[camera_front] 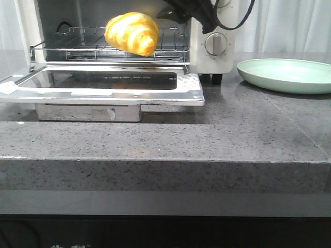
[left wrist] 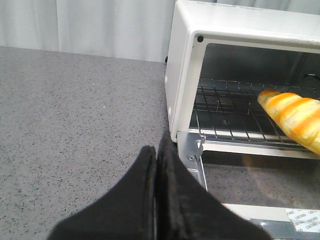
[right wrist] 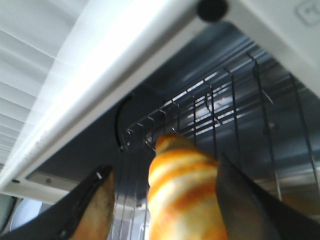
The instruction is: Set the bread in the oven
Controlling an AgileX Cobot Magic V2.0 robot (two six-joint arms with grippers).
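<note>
The bread [camera_front: 132,33], a glossy golden-yellow roll with orange ridges, lies on the wire rack [camera_front: 77,45] at the front of the white oven [camera_front: 207,62]. The oven's drop-down door [camera_front: 103,95] is open and flat. My right gripper [right wrist: 164,167] reaches into the oven mouth with its jaws open around the bread [right wrist: 182,200]. One finger touches the bread and the other stands apart from it. In the front view its black arm [camera_front: 191,13] comes in from the upper right. My left gripper [left wrist: 156,150] is shut and empty by the oven's left front corner [left wrist: 180,120]. The bread [left wrist: 297,117] also shows there.
A pale green round plate [camera_front: 287,75] sits on the grey stone counter [camera_front: 207,134] to the right of the oven. The oven's dials [camera_front: 215,44] are on its right panel. A white curtain hangs behind.
</note>
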